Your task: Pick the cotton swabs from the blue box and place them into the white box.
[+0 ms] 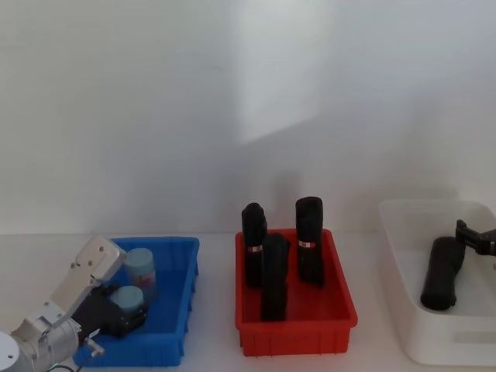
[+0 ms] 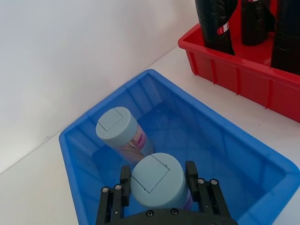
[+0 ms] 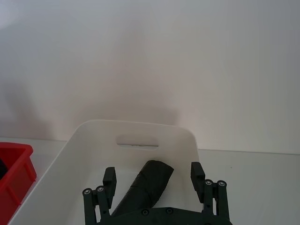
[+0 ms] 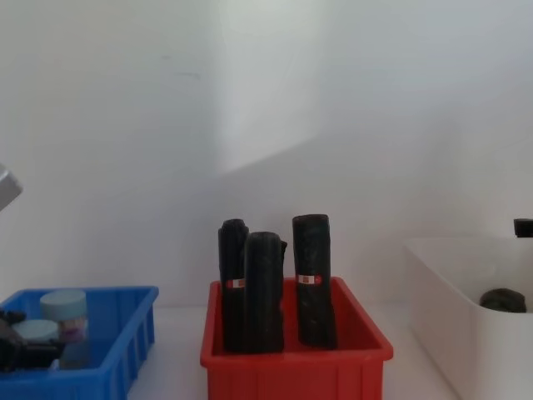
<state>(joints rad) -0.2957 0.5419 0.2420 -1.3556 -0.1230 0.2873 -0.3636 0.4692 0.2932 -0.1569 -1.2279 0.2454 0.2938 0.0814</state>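
Observation:
Two cotton swabs tubs with pale blue lids stand in the blue box (image 1: 182,310) at the left. My left gripper (image 1: 128,311) (image 2: 158,177) reaches into that box, its black fingers (image 2: 124,180) pressed on both sides of the nearer tub (image 2: 157,183) (image 1: 126,297). The other tub (image 1: 141,270) (image 2: 119,129) stands just behind it, near the box's far wall. At the far right my right gripper (image 1: 474,237) (image 3: 153,174) hangs open over the white box (image 1: 449,341) (image 3: 136,125), above a black roll (image 1: 442,275) (image 3: 150,183) lying inside.
A red bin (image 1: 294,333) (image 4: 291,367) with three upright black rolls (image 1: 308,240) stands between the blue and white boxes. A white wall rises right behind the table. Bare table strips separate the bins.

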